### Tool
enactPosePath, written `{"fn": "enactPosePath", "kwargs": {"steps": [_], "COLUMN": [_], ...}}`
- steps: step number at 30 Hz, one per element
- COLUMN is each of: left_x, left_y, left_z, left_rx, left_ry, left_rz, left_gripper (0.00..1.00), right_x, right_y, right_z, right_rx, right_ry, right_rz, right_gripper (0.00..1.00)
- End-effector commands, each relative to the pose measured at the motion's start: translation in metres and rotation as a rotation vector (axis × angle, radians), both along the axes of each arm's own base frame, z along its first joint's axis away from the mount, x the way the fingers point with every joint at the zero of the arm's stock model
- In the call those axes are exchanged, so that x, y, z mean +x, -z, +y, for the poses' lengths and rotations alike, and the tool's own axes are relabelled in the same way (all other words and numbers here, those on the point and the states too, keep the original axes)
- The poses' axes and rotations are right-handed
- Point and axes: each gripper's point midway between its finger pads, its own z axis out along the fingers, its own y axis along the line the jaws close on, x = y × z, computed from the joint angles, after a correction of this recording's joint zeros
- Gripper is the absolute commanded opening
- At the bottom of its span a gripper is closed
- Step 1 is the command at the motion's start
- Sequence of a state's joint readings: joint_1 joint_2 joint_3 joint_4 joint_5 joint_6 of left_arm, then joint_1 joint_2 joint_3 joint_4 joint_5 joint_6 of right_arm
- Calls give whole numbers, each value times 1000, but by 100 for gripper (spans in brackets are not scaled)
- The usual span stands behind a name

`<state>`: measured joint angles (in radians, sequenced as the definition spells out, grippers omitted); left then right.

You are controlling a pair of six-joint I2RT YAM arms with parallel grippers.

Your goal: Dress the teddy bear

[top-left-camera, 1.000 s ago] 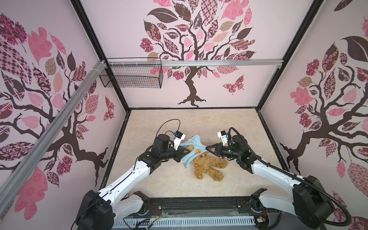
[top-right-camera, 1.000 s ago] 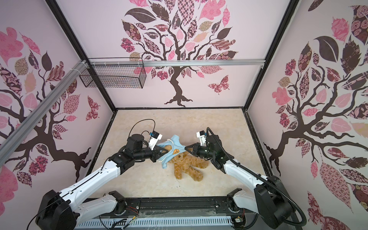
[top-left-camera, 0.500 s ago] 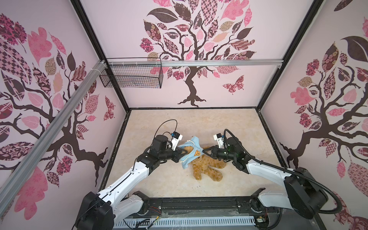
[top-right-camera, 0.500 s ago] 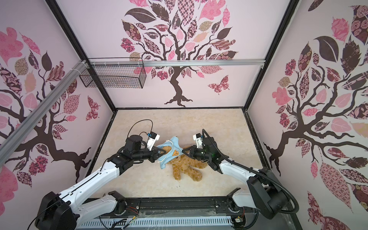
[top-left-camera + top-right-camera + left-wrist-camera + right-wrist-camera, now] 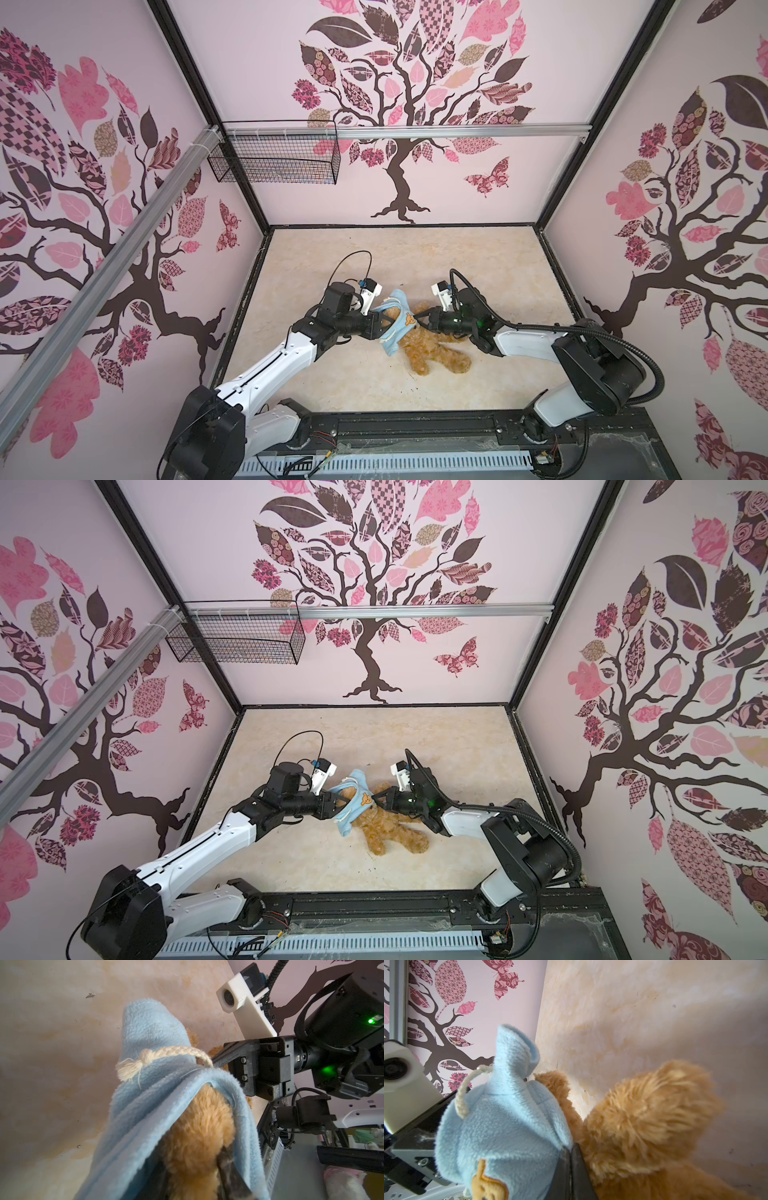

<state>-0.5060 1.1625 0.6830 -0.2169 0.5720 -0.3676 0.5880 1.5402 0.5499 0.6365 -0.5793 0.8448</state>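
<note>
teddy bear (image 5: pixel 436 353) lies mid-table (image 5: pixel 478 266) between the arms, light and squashy, soft hoodie (image 5: pixel 397 320) bunched over its upper half; right pincer (image 5: pixel 419 322) clamped shut on the hoodie hem, left pincer (image 5: pixel 385 326) part open, gripping nothing, so I'd grab fabric edges, not fur.

The teddy bear (image 5: pixel 434 355) was golden-brown, hoodie (image 5: pixel 395 329) light blue with orange patch, cord (image 5: pixel 170 1052) cream, walls (image 5: pixel 449 208) pink with patterned leaves.
</note>
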Motion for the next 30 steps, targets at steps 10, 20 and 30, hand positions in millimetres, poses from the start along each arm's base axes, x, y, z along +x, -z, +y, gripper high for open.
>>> {"fn": "enactPosePath", "kwargs": {"steps": [10,20,30], "left_x": [-2,0,-9], "left_y": [5,19,25], "left_z": [-6,-9,-28], "left_rx": [-151,-155,-127], "left_ry": [-102,-131,-44], "left_rz": [284,352,308], "left_gripper": [54,47,18], "right_x": [-19,-32,-18], "right_y": [11,-3,-5], "right_z": [-1,5,12], "right_rx": [-24,48,-13], "right_ry": [-131,-211,-223], "right_rz": [-251,-394,-385], "right_gripper": [0,0,0]}}
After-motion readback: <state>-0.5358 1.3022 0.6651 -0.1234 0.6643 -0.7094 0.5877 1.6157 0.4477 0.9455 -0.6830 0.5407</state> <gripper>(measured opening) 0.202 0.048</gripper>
